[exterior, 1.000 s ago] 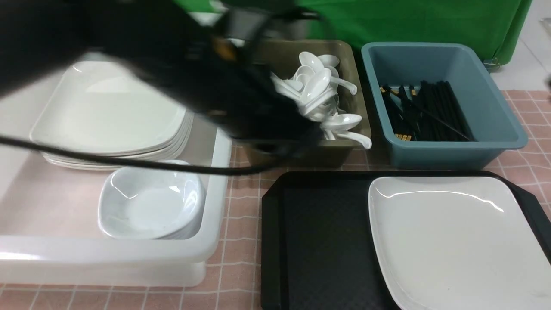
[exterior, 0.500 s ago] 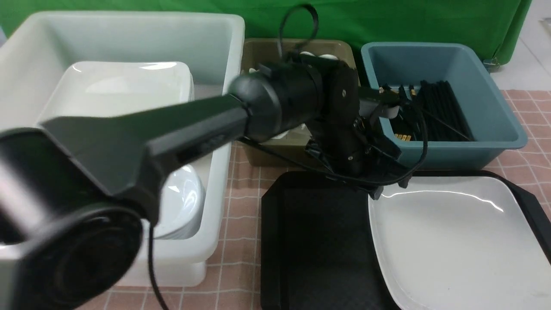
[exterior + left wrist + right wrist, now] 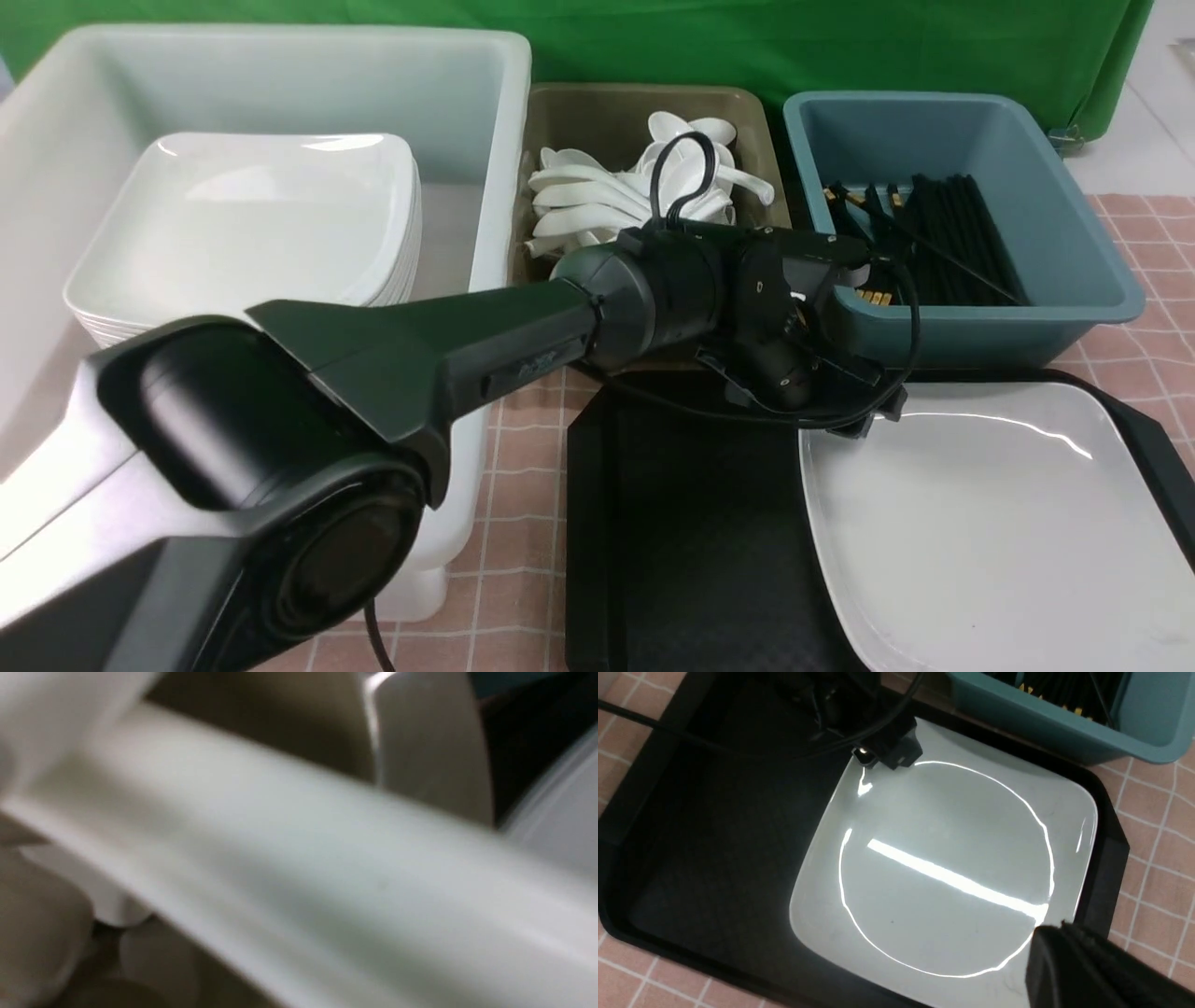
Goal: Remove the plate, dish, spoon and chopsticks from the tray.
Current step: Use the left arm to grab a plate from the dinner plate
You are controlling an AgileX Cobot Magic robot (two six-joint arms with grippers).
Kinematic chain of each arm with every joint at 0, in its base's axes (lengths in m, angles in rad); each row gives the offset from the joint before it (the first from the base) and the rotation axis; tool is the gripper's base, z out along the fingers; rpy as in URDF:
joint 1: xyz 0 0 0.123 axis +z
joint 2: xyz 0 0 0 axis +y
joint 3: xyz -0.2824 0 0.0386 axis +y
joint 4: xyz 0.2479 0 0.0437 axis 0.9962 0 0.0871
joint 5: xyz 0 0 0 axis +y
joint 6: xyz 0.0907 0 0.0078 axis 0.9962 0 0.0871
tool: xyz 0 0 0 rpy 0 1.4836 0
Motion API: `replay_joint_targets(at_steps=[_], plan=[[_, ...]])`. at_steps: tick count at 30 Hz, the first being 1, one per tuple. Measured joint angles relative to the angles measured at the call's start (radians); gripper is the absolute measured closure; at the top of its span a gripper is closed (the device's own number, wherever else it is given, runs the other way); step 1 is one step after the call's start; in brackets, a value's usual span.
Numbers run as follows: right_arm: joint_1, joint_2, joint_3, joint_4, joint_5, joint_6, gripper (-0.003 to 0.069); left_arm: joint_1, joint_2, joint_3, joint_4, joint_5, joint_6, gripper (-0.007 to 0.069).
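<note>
Plate-lifting is the step in hand, as I judge it; nothing else of the task shows on the tray. Start at your far left: the white tub (image 3: 280, 84) with its stack of plates (image 3: 243, 224) sits well to the left of the left gripper (image 3: 864, 411), and that is where I'd expect the load to go. Your left arm (image 3: 467, 345) reaches across in front of it. The olive tub (image 3: 597, 121) stands just behind the gripper, so mind its near wall when you raise the wrist.

The gripper itself is at the far-left corner of the plate (image 3: 990, 523), touching it or very nearly so. Its jaws are parted, though the wrist hides them from the front, and the left wrist view is a blur, with what may be the plate's rim running across it.

The plate lies on the tray (image 3: 691, 523), spreading rightward and toward you from the gripper. It looks glossy and wide, so a corner pinch will probably let it swing. Get one finger beneath the raised rim, close firmly, tip it only a little and carry it low.

Farthest right, the right gripper (image 3: 1064, 947) hovers above the diagonally opposite corner, fingers pressed together on nothing — use it to steady that edge if the plate slides.
</note>
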Motion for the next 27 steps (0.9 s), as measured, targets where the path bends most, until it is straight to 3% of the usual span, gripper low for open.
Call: replay_joint_targets(at_steps=[3, 5, 6, 13, 21, 27], plan=[[0.0, 0.0, 0.0, 0.001, -0.007, -0.003, 0.0629, 0.0, 0.002, 0.0, -0.008, 0.0, 0.011, 0.0298], [0.0, 0.0, 0.0, 0.001, -0.012, -0.004, 0.0629, 0.001, 0.003, -0.001, -0.027, 0.01, 0.006, 0.0449], [0.0, 0.0, 0.0, 0.001, -0.012, -0.004, 0.0629, 0.003, 0.001, -0.004, -0.042, 0.014, 0.0, 0.0471], [0.0, 0.0, 0.0, 0.001, -0.012, -0.007, 0.0629, 0.002, -0.024, -0.008, -0.037, 0.086, 0.0, 0.0479], [0.0, 0.0, -0.099, 0.04, 0.003, -0.006, 0.0629, -0.001, -0.23, -0.008, -0.01, 0.222, 0.07, 0.0602], [0.0, -0.004, -0.165, 0.071, 0.008, -0.01, 0.0629, 0.0, -0.346, -0.008, 0.022, 0.261, 0.083, 0.0615]])
